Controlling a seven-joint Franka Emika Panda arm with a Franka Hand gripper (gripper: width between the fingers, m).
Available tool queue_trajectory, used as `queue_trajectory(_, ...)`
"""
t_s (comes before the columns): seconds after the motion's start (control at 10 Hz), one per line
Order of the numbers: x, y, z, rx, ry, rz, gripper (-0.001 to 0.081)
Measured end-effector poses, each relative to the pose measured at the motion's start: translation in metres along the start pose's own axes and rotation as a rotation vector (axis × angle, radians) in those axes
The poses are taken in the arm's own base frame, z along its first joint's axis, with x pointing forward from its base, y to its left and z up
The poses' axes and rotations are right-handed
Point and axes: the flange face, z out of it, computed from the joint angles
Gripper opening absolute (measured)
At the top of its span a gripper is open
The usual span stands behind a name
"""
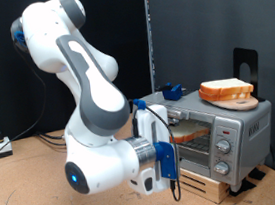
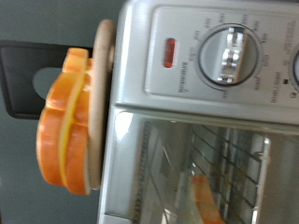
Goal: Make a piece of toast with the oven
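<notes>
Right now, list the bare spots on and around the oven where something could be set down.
The oven top is bare between the blue object and the wooden plate holding bread. The table top at the exterior view's left is open. The oven's front is crowded by the gripper.

Oven [image 1: 222, 132] silver-grey, red lamp [image 2: 170, 51] on panel. Toast [image 1: 188, 129] inside pale cream. Plate [image 1: 240, 100] tan wood, slice [image 1: 226, 90] golden-brown. Arm [image 1: 84, 79] white, grey.
</notes>
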Motion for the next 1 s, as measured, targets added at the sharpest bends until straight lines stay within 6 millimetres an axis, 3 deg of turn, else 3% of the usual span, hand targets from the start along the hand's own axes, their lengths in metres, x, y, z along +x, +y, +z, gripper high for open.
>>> queue_trajectory(0.5,0.032,0.023,0.029,-0.072,-0.072,0.022,0.0808)
queue_trajectory(1.0,0.053,0.037,0.035,-0.062,-0.027,-0.017,0.0808)
